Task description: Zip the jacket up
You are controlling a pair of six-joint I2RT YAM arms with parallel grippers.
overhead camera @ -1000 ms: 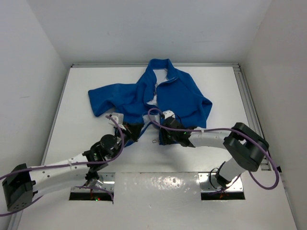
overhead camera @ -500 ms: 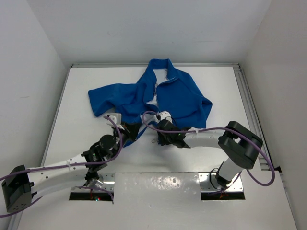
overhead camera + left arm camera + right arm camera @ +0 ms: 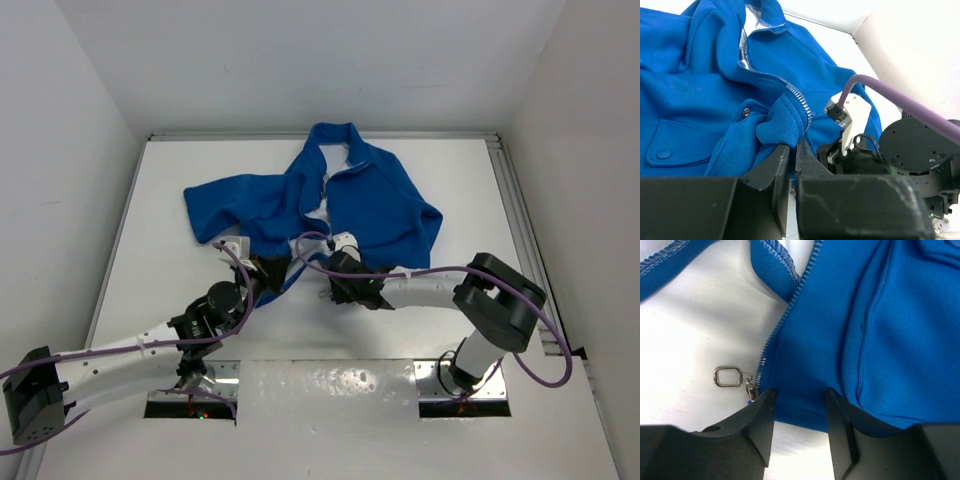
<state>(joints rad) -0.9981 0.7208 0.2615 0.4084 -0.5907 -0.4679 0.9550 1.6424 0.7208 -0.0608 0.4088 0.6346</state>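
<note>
change: right gripper point(image 3: 343, 287) has stayed about in place over the last second and sits at the bottom end of the zipper point(image 3: 799, 97). left gripper point(image 3: 268, 270) has barely moved.
meaning: right arm is now lined up on the slider end, so I read this as the approach for joining the two sides. Nothing is zipped yet.
right gripper state: fingers apart, straddling the hem of the right front panel. Silver pull ring point(image 3: 728, 377) lies flat on the table point(image 3: 450, 170) just outside the left finger, not held.
left gripper state: fingers nearly together. They look clamped on the bunched edge of the left front panel, though the contact itself is partly hidden.
jacket position: jacket point(image 3: 375, 205) lies at the middle of the far half of the table, collar point(image 3: 335, 135) toward the far edge, hem toward the near edge, one sleeve point(image 3: 215, 205) spread toward the left edge.
jacket look: royal-blue fleece, front open in a narrow V, whitish lining showing at the neck. Snap pocket point(image 3: 670, 150) on the left panel, fabric rumpled.
risk: slider is off to one side of the open fingers, so it needs recentring before closing.
</note>
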